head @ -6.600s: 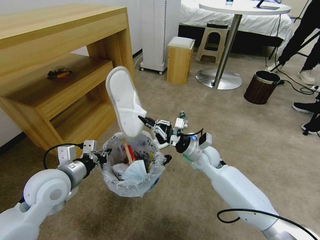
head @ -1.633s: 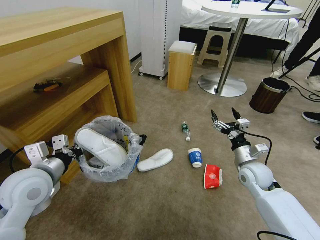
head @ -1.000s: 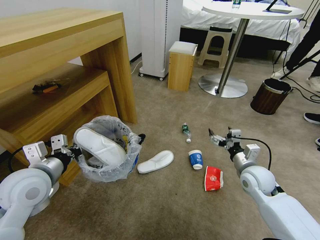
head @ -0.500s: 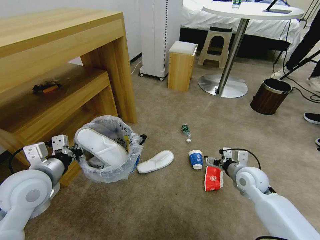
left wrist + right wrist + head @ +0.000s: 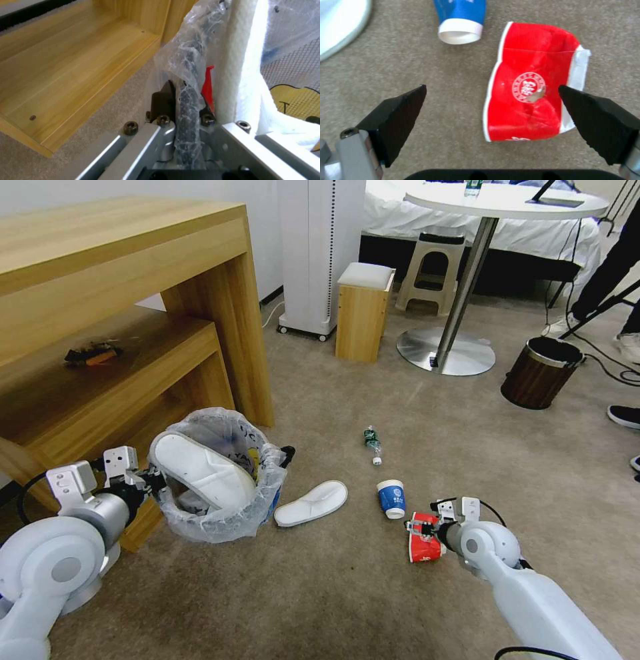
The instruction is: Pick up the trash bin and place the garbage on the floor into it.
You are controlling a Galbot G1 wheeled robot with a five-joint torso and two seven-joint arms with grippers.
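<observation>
While the left gripper (image 5: 185,110) stays clamped on the bag-lined rim of the trash bin (image 5: 220,477), held off the floor (image 5: 333,593) beside the wooden desk (image 5: 120,300), one white slipper (image 5: 200,470) lies across the bin's mouth; second slipper (image 5: 311,502), blue cup (image 5: 391,498), small bottle (image 5: 372,443) on the carpet; right gripper (image 5: 493,112) low over the flattened red cup (image 5: 530,95), fingers spread wide, grasping nothing.
</observation>
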